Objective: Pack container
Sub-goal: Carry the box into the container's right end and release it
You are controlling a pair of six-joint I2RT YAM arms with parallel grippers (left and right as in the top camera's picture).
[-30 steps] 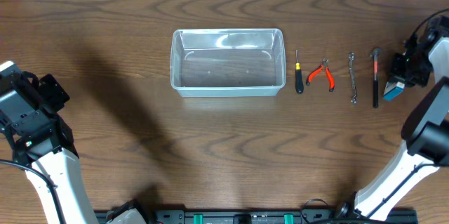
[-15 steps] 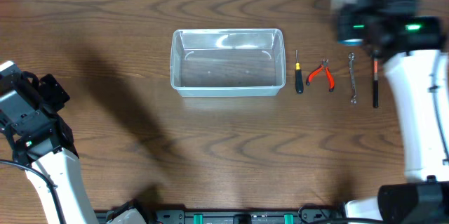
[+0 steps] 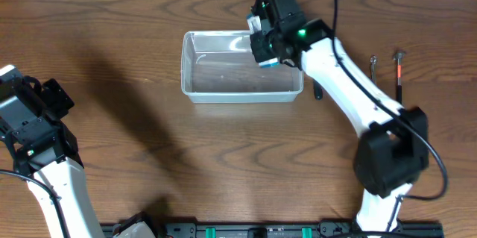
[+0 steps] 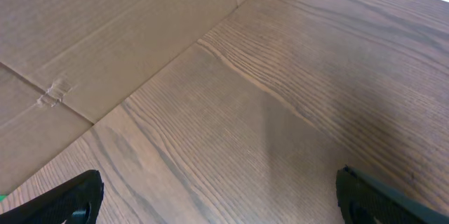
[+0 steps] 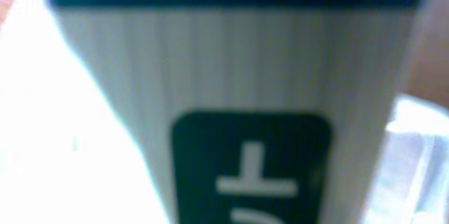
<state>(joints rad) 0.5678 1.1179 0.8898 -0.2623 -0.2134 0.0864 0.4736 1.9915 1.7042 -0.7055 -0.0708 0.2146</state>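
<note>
right gripper [image 3: 266, 44] hovers above the container's [image 3: 242, 97] right rear corner, clamped on a small box [image 5: 238, 69]; left gripper [image 4: 223, 199] gapes wide, empty, over the table [image 4: 280, 76].

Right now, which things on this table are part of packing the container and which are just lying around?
In the job: container, small box held by right gripper; probably hammer, wrench, screwdriver.
Lying about: open left gripper, cardboard past the table edge.

Blurred white box [image 5: 231, 76] up close, left fingers [image 4: 77, 199] cut off
</note>
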